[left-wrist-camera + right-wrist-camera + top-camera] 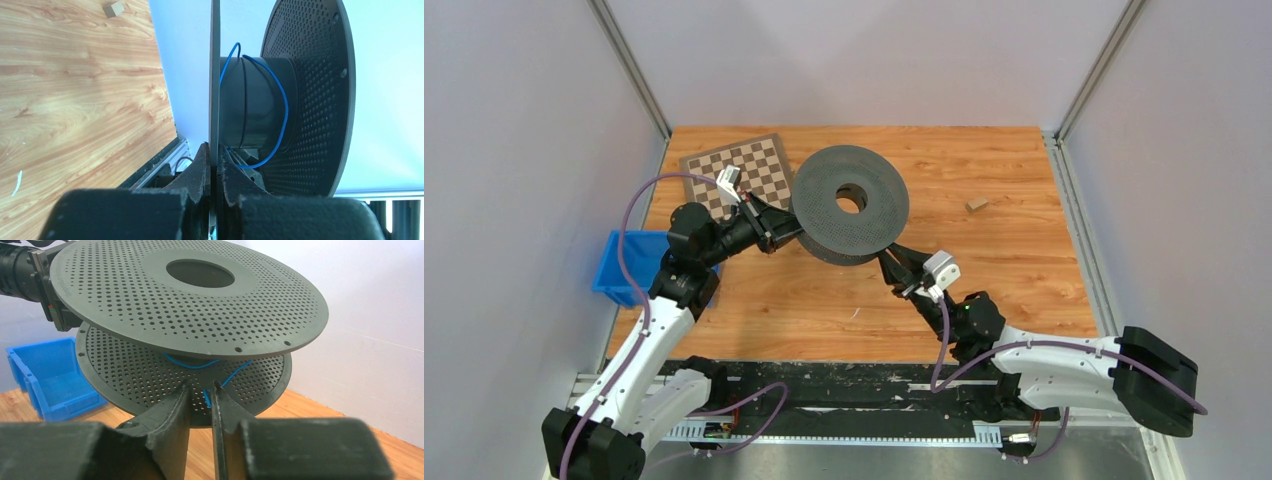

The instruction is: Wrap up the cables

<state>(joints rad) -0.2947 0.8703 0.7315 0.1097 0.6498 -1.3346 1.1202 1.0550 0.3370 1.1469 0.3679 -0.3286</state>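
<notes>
A dark grey perforated two-disc spool (849,205) hangs tilted above the table. My left gripper (796,232) is shut on the rim of one disc, which shows edge-on between the jaws in the left wrist view (215,155). The thin blue cable (285,100) runs in loose turns round the spool's hub. Seen from the right wrist, the cable (192,365) shows between the discs, and its free end drops between my fingers. My right gripper (200,390) sits at the spool's near edge (889,262), in front of the gap between the discs, jaws a little apart, with the cable end against the right finger.
A blue bin (629,262) stands at the table's left edge, behind the left arm. A chessboard mat (744,170) lies at the back left. A small wooden block (976,204) rests at the back right. White walls enclose the table.
</notes>
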